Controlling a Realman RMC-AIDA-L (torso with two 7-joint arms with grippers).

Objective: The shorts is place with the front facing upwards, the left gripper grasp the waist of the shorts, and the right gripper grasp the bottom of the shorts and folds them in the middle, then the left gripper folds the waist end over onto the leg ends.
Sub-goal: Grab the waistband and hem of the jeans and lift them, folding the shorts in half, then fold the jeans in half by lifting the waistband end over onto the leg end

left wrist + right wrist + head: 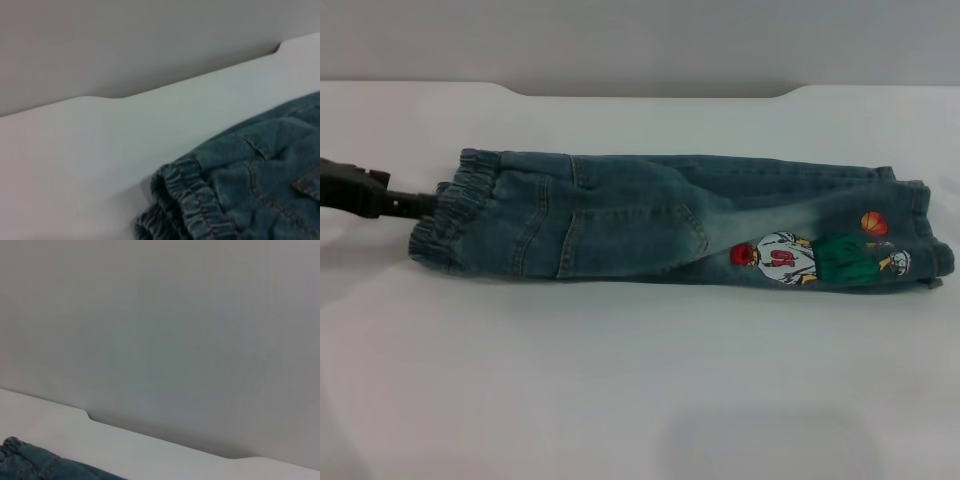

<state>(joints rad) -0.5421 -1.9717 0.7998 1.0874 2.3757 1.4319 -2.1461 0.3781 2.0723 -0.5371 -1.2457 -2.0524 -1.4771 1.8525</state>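
Note:
The blue denim shorts (650,215) lie flat on the white table, folded lengthwise into one long strip, with the cartoon print (810,258) showing on the upper layer. The gathered waist (450,215) points left and the hemmed bottom (925,235) points right. My left gripper (420,205), a black claw, reaches in from the left edge and its tip meets the waistband. The left wrist view shows the puckered waist (190,205) close by. In the right wrist view only a corner of the shorts (30,465) appears. My right gripper is out of view.
The white table (620,380) stretches wide in front of the shorts. Its far edge has a recessed cut-out (650,92) against a plain grey wall (175,340).

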